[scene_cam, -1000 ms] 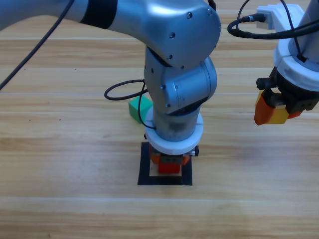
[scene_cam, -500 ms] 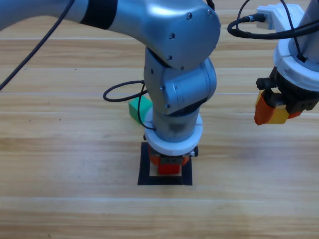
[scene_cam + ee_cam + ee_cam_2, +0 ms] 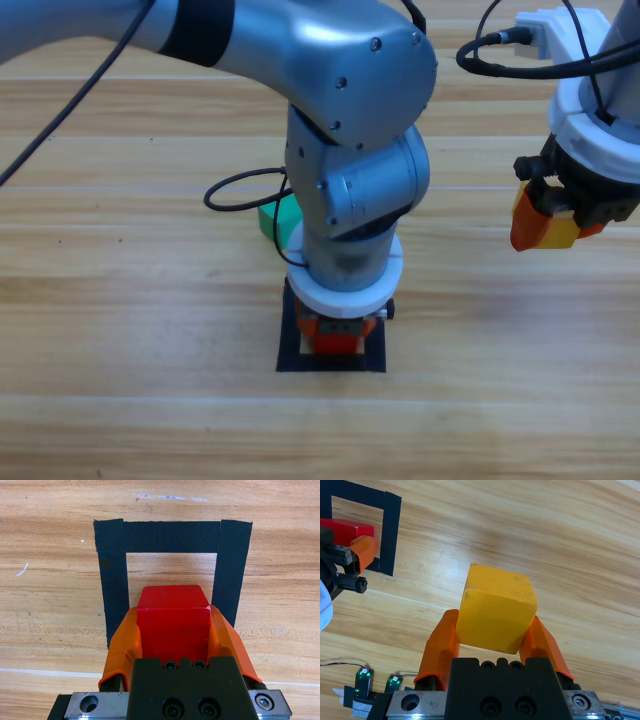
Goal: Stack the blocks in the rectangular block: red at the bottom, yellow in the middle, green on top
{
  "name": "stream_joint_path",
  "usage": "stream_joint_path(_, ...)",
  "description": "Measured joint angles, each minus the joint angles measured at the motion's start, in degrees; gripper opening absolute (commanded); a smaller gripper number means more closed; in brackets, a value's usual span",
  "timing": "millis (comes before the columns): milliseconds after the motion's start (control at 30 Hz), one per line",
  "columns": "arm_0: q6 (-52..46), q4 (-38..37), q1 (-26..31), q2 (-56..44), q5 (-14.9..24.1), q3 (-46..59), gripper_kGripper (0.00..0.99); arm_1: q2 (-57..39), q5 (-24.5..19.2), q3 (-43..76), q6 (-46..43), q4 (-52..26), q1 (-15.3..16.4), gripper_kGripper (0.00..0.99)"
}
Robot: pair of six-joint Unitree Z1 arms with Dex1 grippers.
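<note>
Gripping red cube (image 3: 173,625) over tape square (image 3: 113,587), left gripper (image 3: 172,632) — green cube (image 3: 277,220) half-hidden, right gripper (image 3: 495,630) clasping yellow cube (image 3: 498,614).

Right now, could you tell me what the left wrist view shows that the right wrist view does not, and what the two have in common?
Only the left wrist view shows the whole far edge of the black tape square and the left gripper seen along its own jaws, shut on the red cube over the square's wooden centre. Only the right wrist view shows the right gripper holding the yellow cube above bare table. Both show the red cube, the tape square and the left gripper's orange jaws.
</note>
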Motion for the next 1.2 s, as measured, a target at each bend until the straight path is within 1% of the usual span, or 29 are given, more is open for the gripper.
stream_joint_path(67,-0.01,-0.37,0.00,-0.16,0.00,0.42,0.087,0.00,0.00,0.00,0.00,0.00,0.00,0.169)
stream_joint_path(133,-0.02,-0.90,0.00,-0.34,0.00,0.87,0.140,0.03,0.00,0.00,0.00,0.00,0.00,0.169)
stream_joint_path(233,-0.08,-1.72,0.00,-0.51,0.00,1.28,0.252,0.05,0.00,0.00,0.00,0.00,0.00,0.169)
stream_joint_path(333,-0.59,-2.07,0.00,-0.52,0.00,1.36,0.383,0.05,0.00,0.00,0.00,0.00,0.00,0.169)
stream_joint_path(433,-0.98,-2.19,0.00,-0.56,0.00,1.44,0.482,0.05,0.00,0.00,0.00,0.00,0.00,0.169)
stream_joint_path(533,-1.09,-2.47,0.00,-0.68,0.00,1.70,0.541,0.05,0.00,0.00,0.00,0.00,0.00,0.169)
stream_joint_path(700,-1.09,-2.53,0.00,-0.73,0.01,1.94,0.546,0.05,0.00,-0.04,0.00,0.00,0.00,0.169)
stream_joint_path(800,-1.09,-2.69,0.00,-0.89,0.01,2.22,0.643,0.05,0.00,-0.04,0.00,0.00,0.00,0.169)
stream_joint_path(867,-1.09,-2.71,0.00,-1.16,0.02,2.72,0.756,0.05,0.00,-0.04,0.00,0.00,-0.01,0.169)
stream_joint_path(900,-1.09,-2.70,0.00,-1.30,0.03,2.98,0.795,0.05,-0.01,-0.04,0.00,0.00,-0.01,0.169)
stream_joint_path(967,-1.09,-2.70,0.00,-1.47,0.07,3.21,0.828,0.05,-0.09,-0.04,0.00,0.00,-0.01,0.169)
stream_joint_path(1133,-1.09,-2.71,0.00,-1.85,0.07,3.70,0.859,0.42,-0.78,-0.05,0.00,0.00,-0.01,0.169)
stream_joint_path(1200,-1.05,-2.71,0.00,-2.47,0.07,4.33,0.905,1.71,-1.49,-0.21,0.00,0.00,-0.01,0.169)
